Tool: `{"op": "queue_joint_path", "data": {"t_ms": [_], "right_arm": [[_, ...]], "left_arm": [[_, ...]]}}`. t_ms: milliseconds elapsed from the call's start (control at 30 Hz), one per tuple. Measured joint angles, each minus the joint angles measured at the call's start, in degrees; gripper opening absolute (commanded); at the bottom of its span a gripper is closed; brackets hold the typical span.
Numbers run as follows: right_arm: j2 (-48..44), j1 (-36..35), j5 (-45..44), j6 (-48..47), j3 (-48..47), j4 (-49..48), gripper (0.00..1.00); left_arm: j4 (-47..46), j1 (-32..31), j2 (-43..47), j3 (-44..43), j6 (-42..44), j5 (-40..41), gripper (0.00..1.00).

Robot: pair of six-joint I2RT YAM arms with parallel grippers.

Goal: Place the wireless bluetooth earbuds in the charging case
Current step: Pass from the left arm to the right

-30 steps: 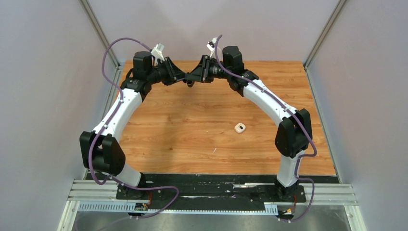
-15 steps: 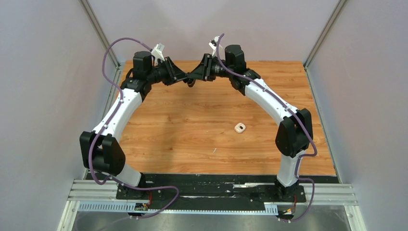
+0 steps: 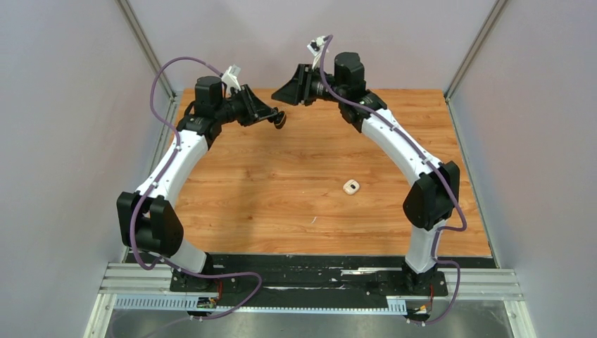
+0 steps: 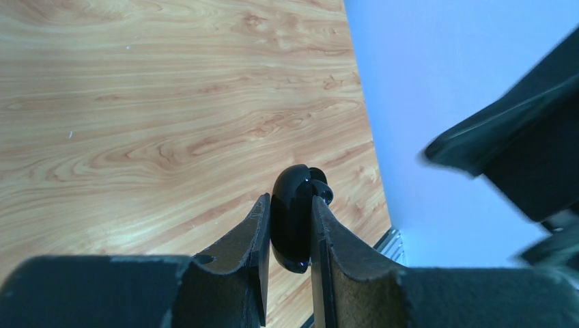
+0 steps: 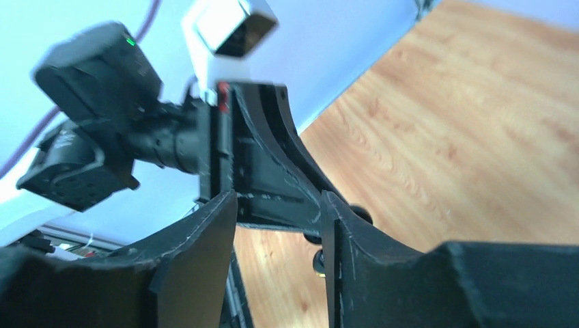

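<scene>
Wood table [image 3: 267, 176]: left gripper [image 4: 291, 206] pinches black earbud [image 4: 293, 222], glossy, light, likely slippery; hold broad sides. Right gripper [image 5: 278, 203] apart, empty.

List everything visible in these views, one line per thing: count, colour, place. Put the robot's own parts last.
black earbud: one, glossy black, pinched in the left gripper, held in the air.
small white item: one, white with a dark centre, lying on the table right of centre; too small to tell whether it is the charging case.
white speck: one, white, on the table nearer the front edge; too small to identify.
table: one, light wood.
walls: three, pale grey, left, back and right of the table.
left gripper: one, black, shut on the black earbud, over the far left-centre.
right gripper: one, black, open and empty, raised at the far edge.
</scene>
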State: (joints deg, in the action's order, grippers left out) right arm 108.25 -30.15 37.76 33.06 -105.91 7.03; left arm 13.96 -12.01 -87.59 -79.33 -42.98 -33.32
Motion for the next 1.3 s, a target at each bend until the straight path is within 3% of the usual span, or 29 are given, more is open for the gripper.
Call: {"op": "queue_joint_path", "data": {"t_ms": [200, 333, 433, 567, 733, 1033, 1300], "right_arm": [[-3.17, 3.87, 2.25, -4.17, -1.81, -2.58, 0.53], [-7.74, 9.18, 15.19, -8.83, 5.27, -6.54, 0.56], [-11.67, 11.98, 24.52, -18.12, 13.38, -5.03, 0.63], [-15.65, 10.38, 30.93, -32.83, 23.15, 1.81, 0.66], [-15.56, 6.29, 33.70, -40.98, 25.05, 6.19, 0.66], [-12.61, 2.40, 34.47, -42.56, 20.41, 5.33, 0.63], [-11.69, 2.47, 34.25, -36.06, 20.35, 0.15, 0.46]], "left_arm": [[-0.37, 0.04, 0.00, 0.13, 2.91, -2.08, 0.00], [-1.03, 0.11, -0.11, 0.04, 9.53, -8.76, 0.00], [-0.55, 0.13, -1.07, -0.90, 15.65, -17.07, 0.00], [0.28, 0.07, -1.44, -1.22, 22.84, -26.53, 0.00], [2.01, -0.61, -1.46, -4.52, 29.81, -34.73, 0.00], [5.11, -2.23, -1.86, -9.14, 34.69, -43.10, 0.00], [4.68, -2.27, -2.29, -9.14, 33.66, -42.84, 0.00]]}}
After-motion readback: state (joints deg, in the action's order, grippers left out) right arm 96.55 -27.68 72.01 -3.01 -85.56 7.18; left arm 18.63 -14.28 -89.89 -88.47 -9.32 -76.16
